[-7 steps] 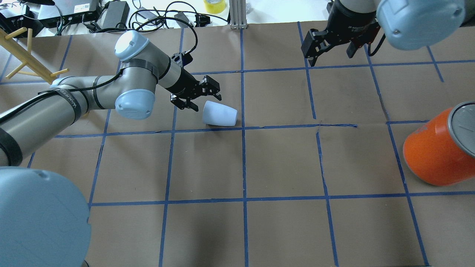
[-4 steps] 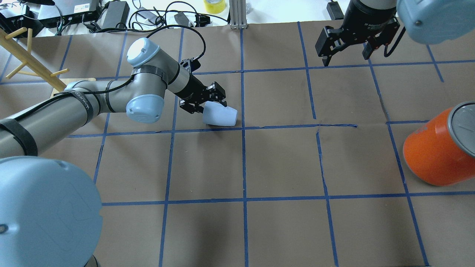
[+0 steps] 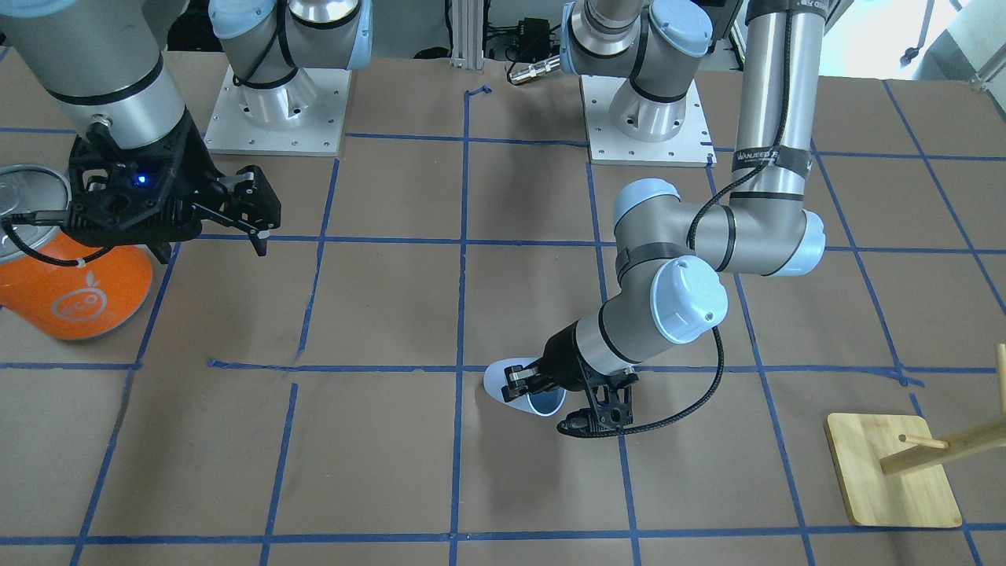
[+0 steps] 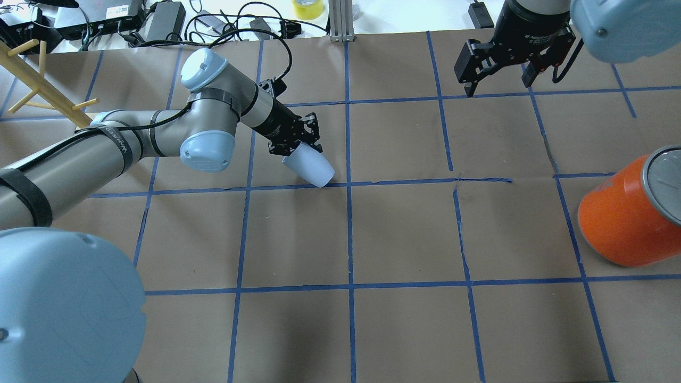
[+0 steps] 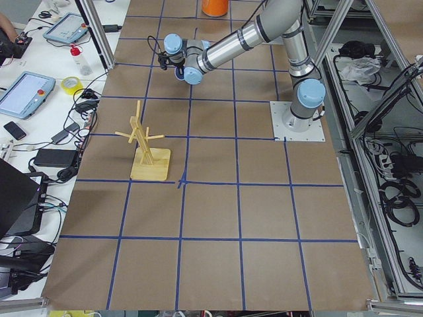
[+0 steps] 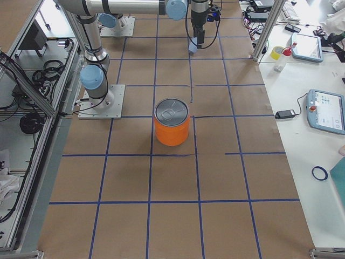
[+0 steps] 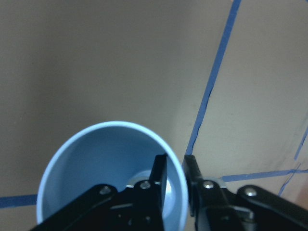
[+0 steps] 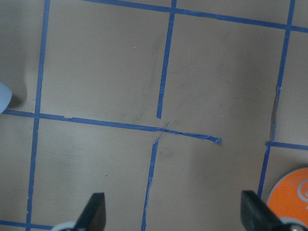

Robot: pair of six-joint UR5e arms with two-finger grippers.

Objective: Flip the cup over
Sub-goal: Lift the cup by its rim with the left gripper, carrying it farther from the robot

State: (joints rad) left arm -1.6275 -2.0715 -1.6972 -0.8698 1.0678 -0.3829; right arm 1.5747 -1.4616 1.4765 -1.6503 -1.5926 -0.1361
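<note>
Look: small pale blue-white tapered plastic cup (image 4: pixel 313 169), smooth, no handle.
Pose: tilted; in the overhead view, mouth toward 10 o'clock, closed base toward 4 o'clock.
Place: 11 o'clock of the table (image 4: pixel 404 234) centre.
Hold: left gripper (image 7: pixel 175 175) pinches its rim.

Pale blue-white plain cup (image 4: pixel 311 169). Orange can (image 4: pixel 617 223), silver top, white fruit logo. Brown table (image 4: pixel 404 239), blue tape grid. Black left gripper (image 4: pixel 297 144), black right gripper (image 4: pixel 499 85). Light wood peg rack (image 3: pixel 892 472). Yellow tape roll (image 4: pixel 307 8).

Orange can (image 4: pixel 622 218) w/ silver top is standing upright, lower than right gripper (image 4: pixel 499 88), off to its side. Wooden peg rack (image 3: pixel 892 472) is sitting well apart from left gripper (image 3: pixel 525 385), further left.
</note>
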